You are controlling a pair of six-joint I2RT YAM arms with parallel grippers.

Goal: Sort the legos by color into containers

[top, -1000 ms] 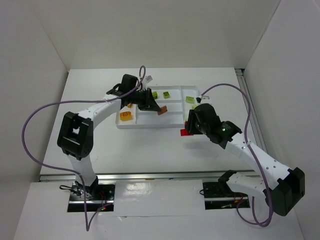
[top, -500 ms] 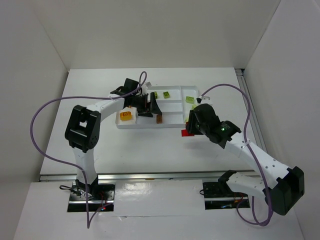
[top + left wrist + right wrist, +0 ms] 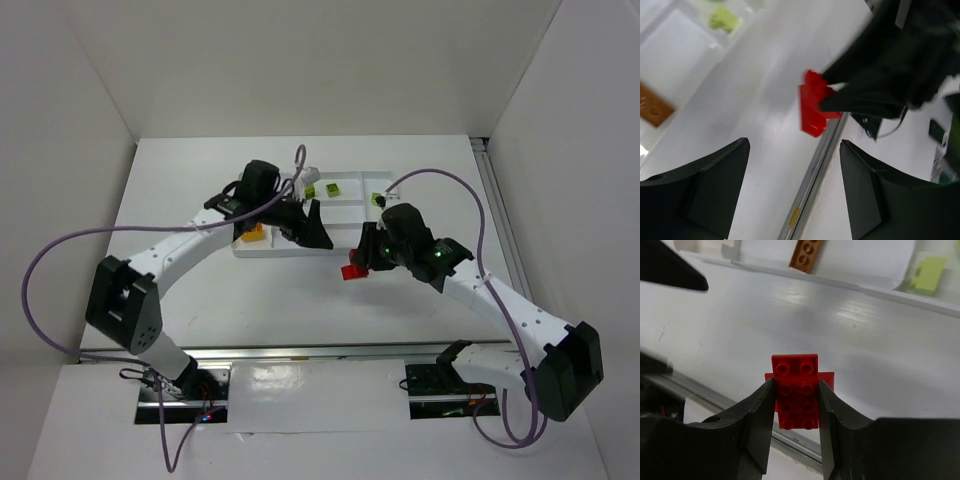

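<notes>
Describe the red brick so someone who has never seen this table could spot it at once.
Find the white tray, then look just in front of its near edge, right of centre. There the right gripper pinches the red lego. It is one of two joined red pieces in view; the lime green legos and orange legos lie in the tray.

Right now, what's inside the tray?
Three green bricks along the far side, one orange brick at the left end, a brown plate. The left arm covers the tray's middle; contents there unseen.
</notes>
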